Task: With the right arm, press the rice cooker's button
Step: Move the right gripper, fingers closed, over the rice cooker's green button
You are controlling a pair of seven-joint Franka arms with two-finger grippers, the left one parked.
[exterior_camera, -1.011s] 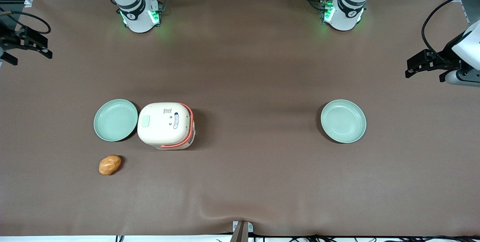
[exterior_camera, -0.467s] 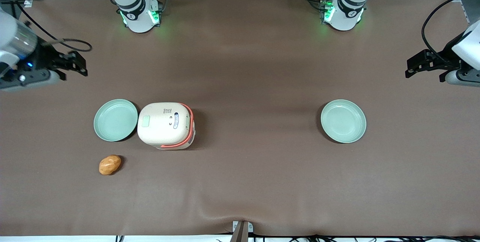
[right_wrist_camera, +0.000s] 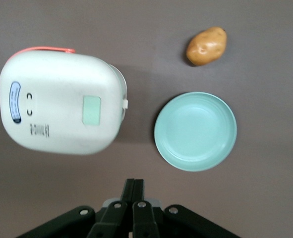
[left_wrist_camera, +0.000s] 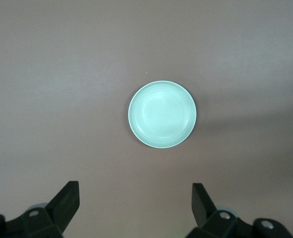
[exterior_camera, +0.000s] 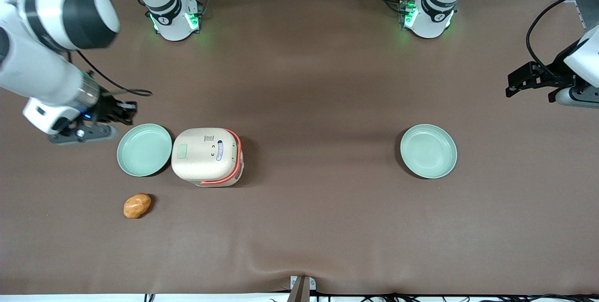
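The cream-white rice cooker (exterior_camera: 207,156) with a coral-orange band stands on the brown table, lid down, with a pale green panel (exterior_camera: 181,151) on its top. It also shows in the right wrist view (right_wrist_camera: 62,110). The right arm (exterior_camera: 51,25) reaches in from the working arm's end of the table. My gripper (exterior_camera: 127,111) is shut and empty, hanging above the table beside the green plate (exterior_camera: 144,149), slightly farther from the front camera than the plate and the cooker. In the wrist view its fingers (right_wrist_camera: 134,188) are pressed together, short of the cooker.
A green plate (right_wrist_camera: 195,131) lies right beside the cooker. A brown potato (exterior_camera: 137,205) lies nearer the front camera than that plate; it also shows in the right wrist view (right_wrist_camera: 206,46). A second green plate (exterior_camera: 428,151) lies toward the parked arm's end.
The right arm has swung in from the table's edge toward the cooker, and the gripper now hangs near the plate beside it. Cooker, plates and potato have not moved.
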